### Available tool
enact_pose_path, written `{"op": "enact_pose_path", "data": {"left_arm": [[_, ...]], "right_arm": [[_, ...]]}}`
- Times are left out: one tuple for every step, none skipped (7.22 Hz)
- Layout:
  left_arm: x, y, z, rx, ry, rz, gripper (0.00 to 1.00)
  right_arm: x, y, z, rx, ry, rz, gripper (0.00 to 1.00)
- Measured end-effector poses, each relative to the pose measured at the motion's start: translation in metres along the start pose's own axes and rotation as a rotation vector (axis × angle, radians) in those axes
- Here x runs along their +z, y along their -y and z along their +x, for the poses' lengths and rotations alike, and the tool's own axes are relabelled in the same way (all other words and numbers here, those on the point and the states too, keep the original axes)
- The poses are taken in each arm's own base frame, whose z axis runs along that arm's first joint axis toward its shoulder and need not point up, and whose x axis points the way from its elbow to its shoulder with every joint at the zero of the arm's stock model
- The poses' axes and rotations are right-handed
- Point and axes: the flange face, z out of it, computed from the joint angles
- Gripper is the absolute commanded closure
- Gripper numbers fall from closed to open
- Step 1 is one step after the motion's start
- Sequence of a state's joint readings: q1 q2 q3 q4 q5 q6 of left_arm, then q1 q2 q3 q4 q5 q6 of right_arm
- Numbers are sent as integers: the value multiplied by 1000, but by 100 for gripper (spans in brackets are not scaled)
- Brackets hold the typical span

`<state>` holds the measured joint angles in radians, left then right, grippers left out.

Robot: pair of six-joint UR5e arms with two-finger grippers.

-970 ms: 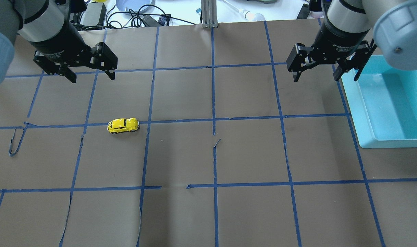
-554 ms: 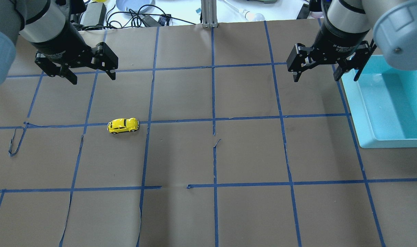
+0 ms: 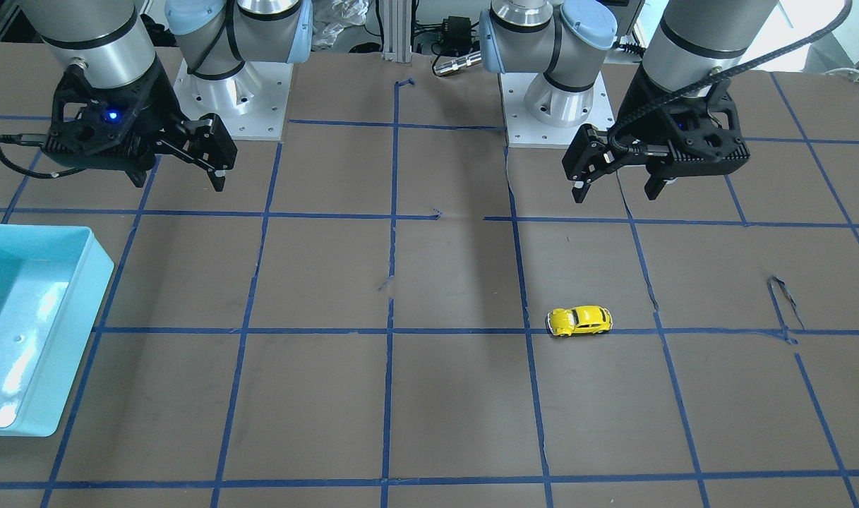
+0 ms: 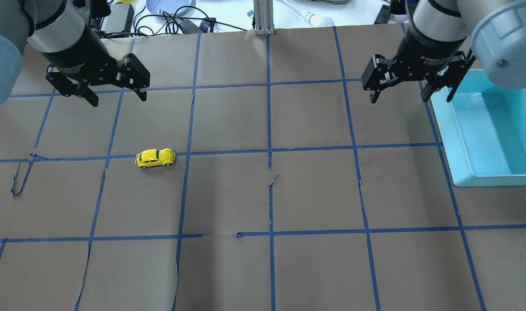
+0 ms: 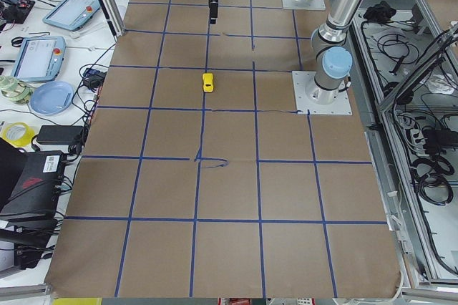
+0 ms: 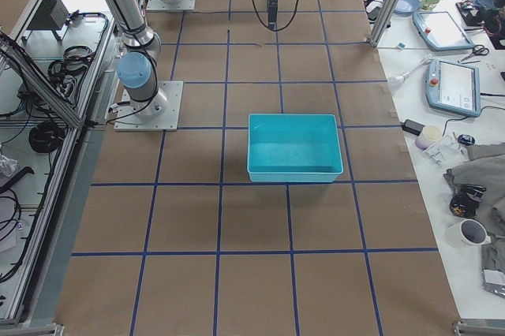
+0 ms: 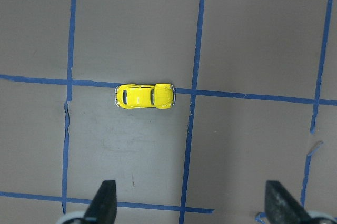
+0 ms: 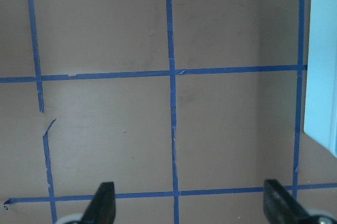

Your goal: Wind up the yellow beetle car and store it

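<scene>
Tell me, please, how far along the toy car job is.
Nothing looks done: the car sits alone on the table, and the bin is empty. Both the left gripper and the right gripper hang open, holding nothing. Grasping, winding and binning the car all remain.

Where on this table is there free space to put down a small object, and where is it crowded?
Bare paper lies between the yellow beetle car and the teal bin, and across both rows below the car in the overhead view. It is tighter under the open left gripper and right gripper, and beside the bin's wall.
</scene>
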<state>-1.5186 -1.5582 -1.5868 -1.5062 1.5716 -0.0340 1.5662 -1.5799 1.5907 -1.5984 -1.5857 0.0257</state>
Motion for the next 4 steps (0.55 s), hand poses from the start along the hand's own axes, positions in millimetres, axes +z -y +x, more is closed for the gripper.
{"op": "enact_pose_path", "data": {"left_arm": [[1, 0, 0, 2, -2, -2, 0], [1, 0, 0, 16, -1, -1, 0], [0, -1, 0, 36, 1, 2, 0], [0, -1, -1, 45, 2, 2, 0]], "right_arm": [[0, 0, 0, 0, 1, 0, 0], [0, 0, 0, 0, 1, 0, 0], [0, 0, 0, 0, -1, 0, 0], [0, 0, 0, 0, -4, 0, 0]]}}
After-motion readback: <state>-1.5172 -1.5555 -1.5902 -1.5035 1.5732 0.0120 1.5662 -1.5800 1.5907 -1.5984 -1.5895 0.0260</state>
